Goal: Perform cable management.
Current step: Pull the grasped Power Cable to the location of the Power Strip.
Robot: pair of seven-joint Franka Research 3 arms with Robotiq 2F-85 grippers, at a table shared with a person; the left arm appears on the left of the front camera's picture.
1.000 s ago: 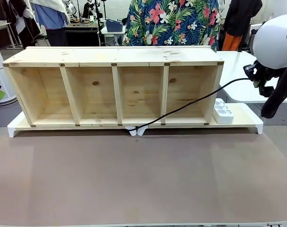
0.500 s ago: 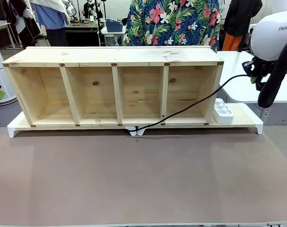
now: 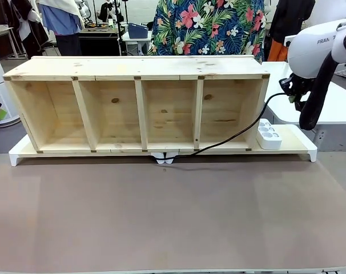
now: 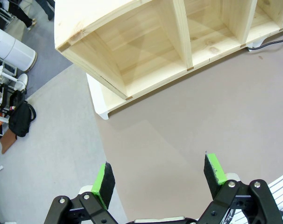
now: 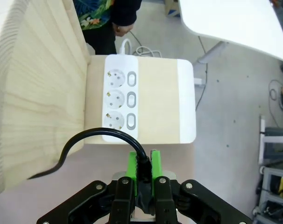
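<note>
right gripper (image 5: 144, 162) pinches the cable (image 5: 109, 131), its gripped end largely hidden.

This is a robotics lab. A white robot arm (image 3: 321, 45) hangs beside a brown worktop (image 3: 173, 217) that carries a bare pine shelf unit (image 3: 139, 68). Beyond it are a person in a floral shirt (image 3: 207, 25), a bench cluttered with gear (image 3: 104, 28) and a white table (image 3: 344, 111). A black backpack (image 4: 21, 119) lies on the grey floor (image 4: 53, 154).
</note>
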